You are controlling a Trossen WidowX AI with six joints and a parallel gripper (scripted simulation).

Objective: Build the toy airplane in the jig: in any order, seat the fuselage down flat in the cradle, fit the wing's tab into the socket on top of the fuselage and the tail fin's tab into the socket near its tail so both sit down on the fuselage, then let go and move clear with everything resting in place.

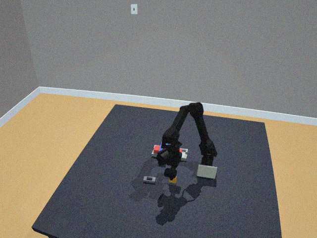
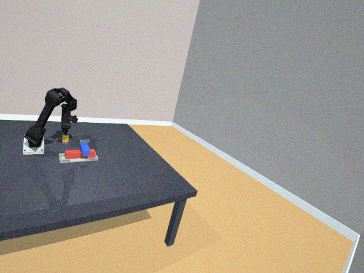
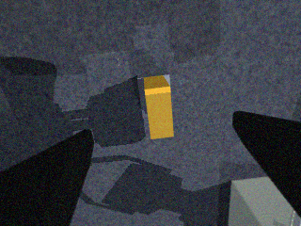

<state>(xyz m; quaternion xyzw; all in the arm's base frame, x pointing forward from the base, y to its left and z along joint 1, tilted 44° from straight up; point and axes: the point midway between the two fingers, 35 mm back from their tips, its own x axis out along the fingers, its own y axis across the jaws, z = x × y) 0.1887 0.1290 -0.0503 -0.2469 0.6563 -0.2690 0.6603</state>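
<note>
hovering over the yellow tail fin (image 3: pixel 158 107), jaws spread wide and empty, fin standing on the worktop (image 1: pixel 102 153) near the arm's base plate (image 1: pixel 206 171). red fuselage (image 2: pixel 73 153) and blue wing (image 2: pixel 85 147) sit in the cradle (image 2: pixel 77 158). centre on the fin, drop straight, pinch its flat sides
</note>
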